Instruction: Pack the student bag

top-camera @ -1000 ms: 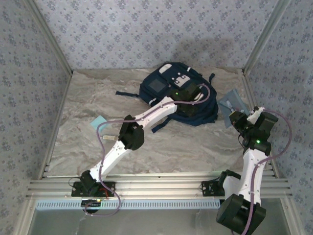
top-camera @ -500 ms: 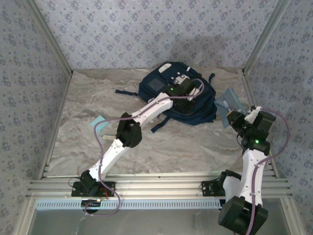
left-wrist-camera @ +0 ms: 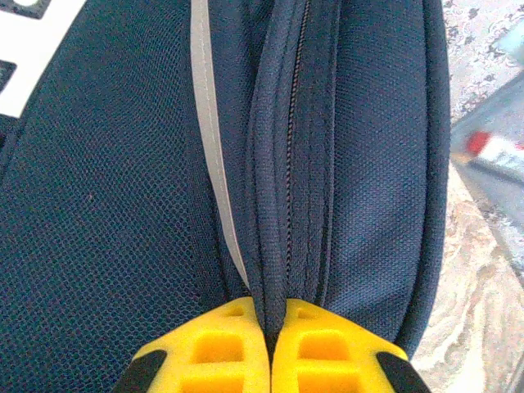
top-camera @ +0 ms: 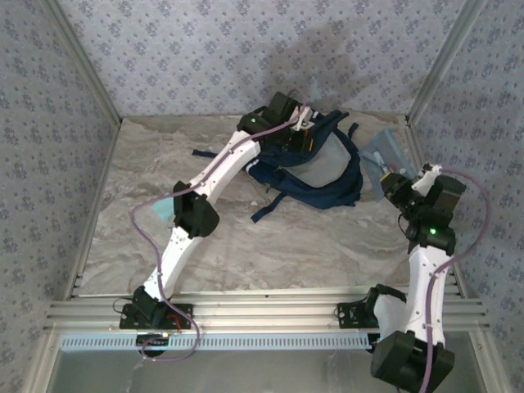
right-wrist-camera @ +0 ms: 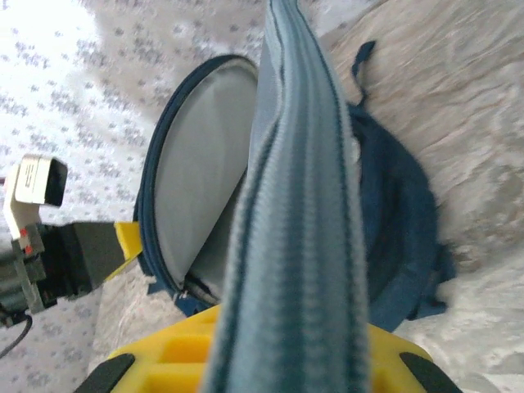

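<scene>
1. The left pincer is fully closed. Its yellow fingers pinch the zip seam of the large navy-blue fabric student bag.
2. This pincer holds one side of the bag up, and the grey-lined mouth gapes below it. The rest of the bag lies on the marbled beige worktop.
3. The right pincer is clamped narrowly on a thin grey-blue flat zip pouch, seen edge-on. The bag is just beyond it, its mouth facing the pincer.
4. Far left of the left pincer, a white patch bears dark marks, cut off and unreadable.

One student bag; one grey-blue zip pouch; one pale-blue card; two arms: left arm, right arm.
</scene>
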{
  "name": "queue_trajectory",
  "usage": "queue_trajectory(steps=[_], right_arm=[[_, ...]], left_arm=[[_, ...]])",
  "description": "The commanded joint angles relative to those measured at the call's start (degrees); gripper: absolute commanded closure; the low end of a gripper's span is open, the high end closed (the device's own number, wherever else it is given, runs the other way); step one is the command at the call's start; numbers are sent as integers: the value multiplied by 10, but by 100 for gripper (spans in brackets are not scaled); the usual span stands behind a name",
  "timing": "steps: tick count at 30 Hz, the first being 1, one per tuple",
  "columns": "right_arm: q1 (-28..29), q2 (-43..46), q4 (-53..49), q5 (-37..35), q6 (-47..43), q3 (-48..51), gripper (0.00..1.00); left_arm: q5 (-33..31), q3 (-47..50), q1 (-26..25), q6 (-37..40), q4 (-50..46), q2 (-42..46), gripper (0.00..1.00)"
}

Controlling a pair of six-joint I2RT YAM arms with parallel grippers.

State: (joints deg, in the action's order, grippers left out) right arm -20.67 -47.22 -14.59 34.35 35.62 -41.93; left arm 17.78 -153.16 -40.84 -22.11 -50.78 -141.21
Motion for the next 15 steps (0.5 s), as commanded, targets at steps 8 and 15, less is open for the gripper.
queue_trajectory(steps=[8,15], right_arm=[[146,-136,333,4,180,73,93],[184,-281,468,3,227,52,92]], left_arm=[[70,-37,-4,-39,55,39,100],[89,-37,-4,-48,67,51,100]])
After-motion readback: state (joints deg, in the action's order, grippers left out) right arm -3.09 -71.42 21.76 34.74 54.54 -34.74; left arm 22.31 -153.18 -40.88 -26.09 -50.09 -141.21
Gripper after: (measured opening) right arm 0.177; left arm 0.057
